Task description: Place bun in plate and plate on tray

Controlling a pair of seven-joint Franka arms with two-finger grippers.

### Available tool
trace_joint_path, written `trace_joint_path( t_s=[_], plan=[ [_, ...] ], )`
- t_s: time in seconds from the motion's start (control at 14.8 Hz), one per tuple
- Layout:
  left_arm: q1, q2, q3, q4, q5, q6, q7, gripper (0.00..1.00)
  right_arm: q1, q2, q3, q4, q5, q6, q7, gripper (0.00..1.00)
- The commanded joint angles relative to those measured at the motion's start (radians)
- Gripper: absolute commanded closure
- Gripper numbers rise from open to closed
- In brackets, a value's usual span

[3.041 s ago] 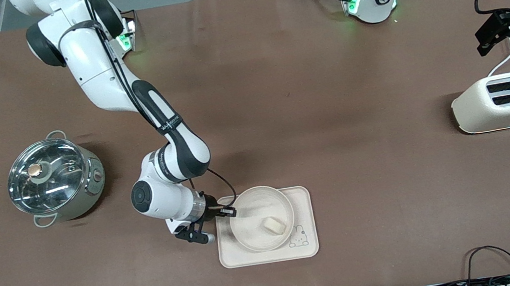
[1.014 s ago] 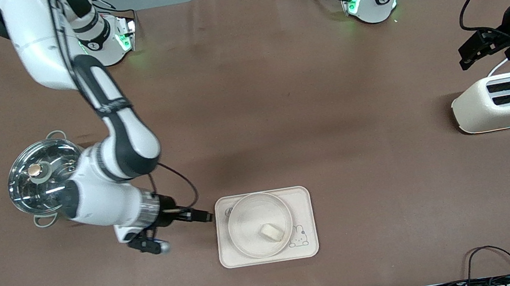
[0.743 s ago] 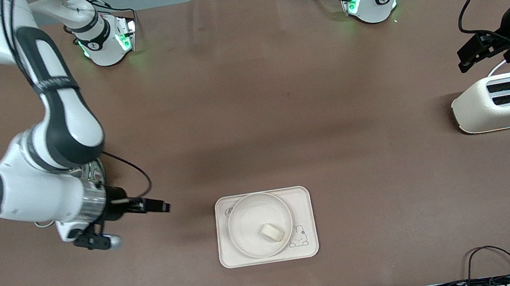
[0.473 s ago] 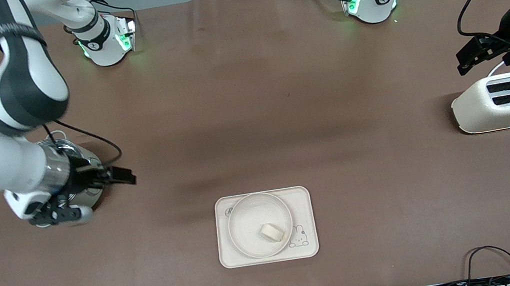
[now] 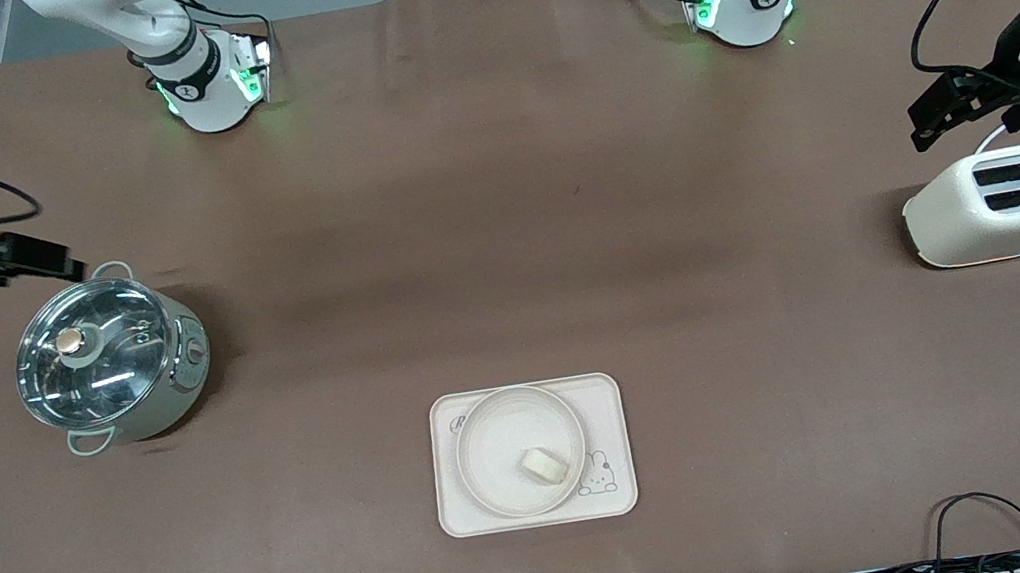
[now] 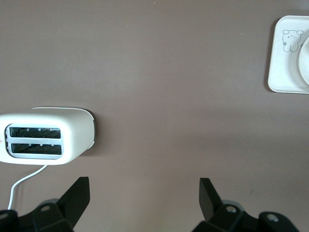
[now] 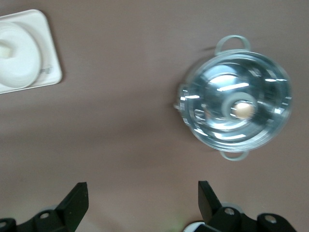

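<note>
Looks like this one's basically done, going by how things sit. The tray [image 5: 532,455] lies flat on the brown table [image 5: 501,227], the plate [image 5: 503,439] sits inside it, and the bun [image 5: 544,466] is on the plate. I can't spot anything left to do except maybe the arms parking themselves.

Biggest to smallest: the tray is a cream rectangle with rounded corners and a raised rim, with a little rabbit drawing in one corner and some lettering mostly hidden under the plate. The plate is a plain round cream-white dish that fills most of the tray's width and sits toward the end away from the rabbit. The bun is a small pale lump, off-centre on the plate, toward the rabbit corner.

Both claws are well clear of all that. The right gripper [image 5: 26,260] is up over the table just beside the steel pot [image 5: 111,359], jaws spread wide with nothing in them; the tray is well apart from it. The left gripper [image 5: 953,104] hangs over the spot just beside the toaster [image 5: 1009,202], also gaping and empty, with the tray equally far off.
</note>
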Motion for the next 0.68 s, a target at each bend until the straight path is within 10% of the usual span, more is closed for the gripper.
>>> trace_joint_path(
  t_s=[0.0,0.61],
  plan=[
    [0.003,-0.008,-0.01,0.001,-0.006,0.006,0.001,0.0,-0.025,-0.074,0.016,-0.051,-0.071,-0.014,-0.042,0.0],
    [0.005,-0.006,-0.01,0.018,-0.002,0.006,0.016,0.0,-0.08,-0.133,0.016,-0.069,-0.168,-0.008,-0.247,0.0]
  ],
)
